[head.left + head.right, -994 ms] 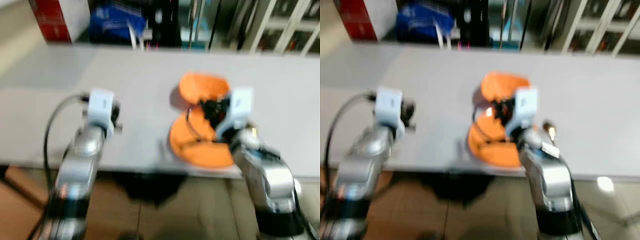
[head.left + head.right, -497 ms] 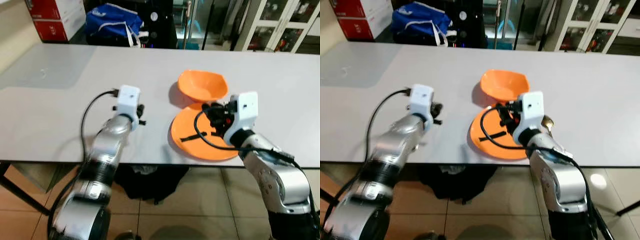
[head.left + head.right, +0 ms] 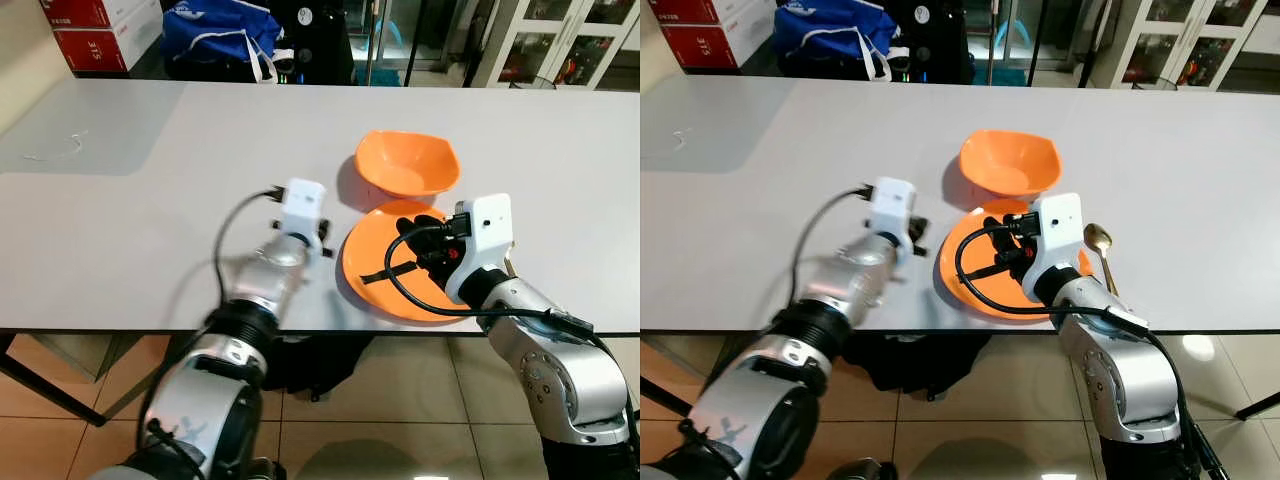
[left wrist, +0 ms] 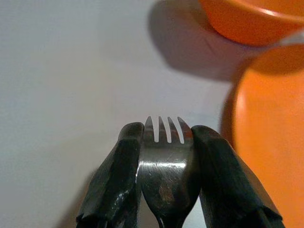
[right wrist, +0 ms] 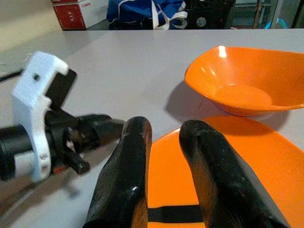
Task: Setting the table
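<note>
Left wrist view shows my left gripper [image 4: 167, 142] clamped on a fork [image 4: 166, 161], tines forward, just left of the orange plate [image 3: 375, 285], which I judge is where a fork belongs in a setting. Bare table [image 3: 150, 230] left of the plate gives room to lower it, though the near table edge is close. Behind the plate sits the orange bowl [image 3: 407, 172]. My right gripper [image 5: 164, 156] hovers over the plate, fingers slightly parted and empty. Right of the plate lies a spoon [image 3: 1101, 252], already placed.
</note>
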`<state>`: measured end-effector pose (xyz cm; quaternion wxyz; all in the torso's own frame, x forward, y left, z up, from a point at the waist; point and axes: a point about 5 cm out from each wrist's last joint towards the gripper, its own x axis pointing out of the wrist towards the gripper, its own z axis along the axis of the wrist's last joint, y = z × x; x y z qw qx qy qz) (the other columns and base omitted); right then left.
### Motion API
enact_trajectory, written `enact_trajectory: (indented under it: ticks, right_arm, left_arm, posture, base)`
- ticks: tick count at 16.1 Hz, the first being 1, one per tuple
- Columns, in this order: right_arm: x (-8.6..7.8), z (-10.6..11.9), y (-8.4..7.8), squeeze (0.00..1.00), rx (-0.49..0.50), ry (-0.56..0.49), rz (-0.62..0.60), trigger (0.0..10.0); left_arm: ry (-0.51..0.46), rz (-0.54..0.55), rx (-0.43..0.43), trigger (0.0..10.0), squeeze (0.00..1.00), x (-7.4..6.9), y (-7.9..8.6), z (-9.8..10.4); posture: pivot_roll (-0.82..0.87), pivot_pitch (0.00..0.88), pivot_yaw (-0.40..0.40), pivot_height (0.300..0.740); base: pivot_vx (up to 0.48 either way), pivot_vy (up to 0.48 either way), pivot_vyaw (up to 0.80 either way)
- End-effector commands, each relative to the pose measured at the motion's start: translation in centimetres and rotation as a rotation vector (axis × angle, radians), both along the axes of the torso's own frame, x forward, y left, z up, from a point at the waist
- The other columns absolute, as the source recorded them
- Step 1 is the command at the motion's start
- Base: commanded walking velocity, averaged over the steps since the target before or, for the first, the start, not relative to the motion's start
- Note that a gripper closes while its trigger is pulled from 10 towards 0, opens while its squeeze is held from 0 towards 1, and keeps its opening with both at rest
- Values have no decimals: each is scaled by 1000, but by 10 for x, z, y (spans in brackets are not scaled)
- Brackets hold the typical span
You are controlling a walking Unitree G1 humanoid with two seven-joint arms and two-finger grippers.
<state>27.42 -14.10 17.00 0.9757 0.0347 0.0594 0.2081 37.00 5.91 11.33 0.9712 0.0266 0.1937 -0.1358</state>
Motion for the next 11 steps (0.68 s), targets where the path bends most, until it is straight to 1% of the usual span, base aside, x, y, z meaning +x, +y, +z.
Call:
enact_trajectory:
  ticks: [1, 2, 5, 11]
  right_arm:
    - [-2, 4, -3, 0, -5, -8, 3, 10000]
    - [-3, 5, -3, 0, -7, -9, 4, 10000]
    - [-3, 5, -4, 0, -9, -8, 10, 10000]
    - [-2, 5, -3, 0, -6, -12, 11, 10000]
  left_arm:
    - [-16, 12, 25, 10000, 0, 4, -1, 4]
    - [-13, 76, 67, 10000, 0, 5, 5, 2]
    - [-4, 117, 94, 10000, 0, 6, 10, 1]
    - [61, 107, 82, 10000, 0, 4, 3, -4]
  posture:
    - [-69, 83, 21, 740]
    - [-65, 84, 16, 740]
    - [-61, 83, 13, 740]
    - [-60, 77, 21, 740]
  base:
    - [0, 0, 0]
    - [0, 0, 0]
    - [0, 0, 0]
    - [0, 0, 0]
